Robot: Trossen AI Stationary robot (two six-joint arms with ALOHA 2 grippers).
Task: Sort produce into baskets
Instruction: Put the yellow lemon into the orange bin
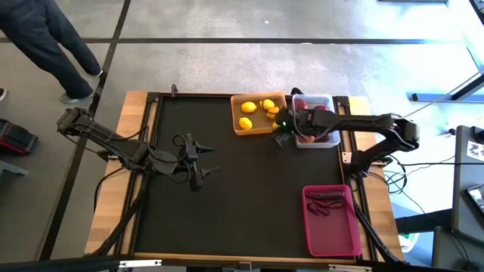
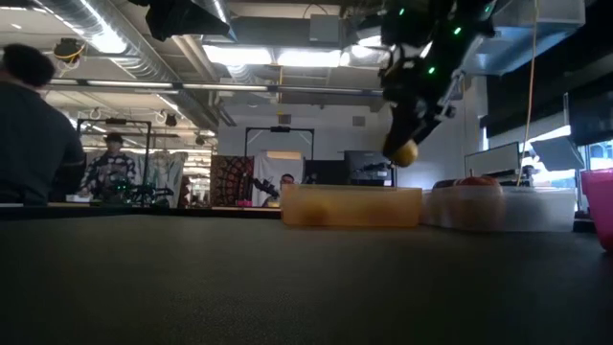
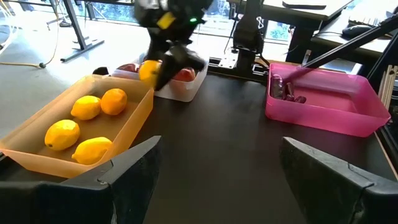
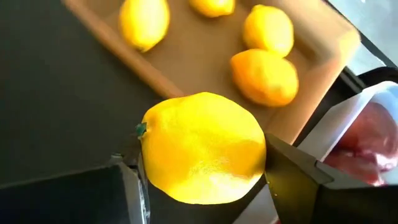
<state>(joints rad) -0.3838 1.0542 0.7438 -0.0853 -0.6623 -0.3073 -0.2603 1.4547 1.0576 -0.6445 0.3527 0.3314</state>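
The right arm stretches from the table's right edge across the white basket (image 1: 330,140), its right gripper (image 1: 282,130) hanging in the air beside the near corner of the orange basket (image 1: 240,130) with its fingers clamped on a yellow lemon (image 4: 202,148). In the right wrist view the fruit fills the gap between the two dark fingers, its green stem end turned to one side, above black mat at the orange basket's edge. From table height the lemon (image 2: 403,151) hangs well clear of the surface, the wrist angled downward.

Four yellow fruits (image 3: 87,107) lie in the orange basket, one of them tinted more orange. Red apples (image 1: 314,121) sit in the white basket just beside it. Dark elongated pieces (image 1: 327,201) rest at the far end of the pink basket (image 1: 333,234), at the table's right near corner.

The left arm lies low over the table's left half, its left gripper (image 1: 198,160) spread wide and holding nothing, pointed toward the baskets.

A person's legs (image 1: 45,45) show on the floor beyond the table.
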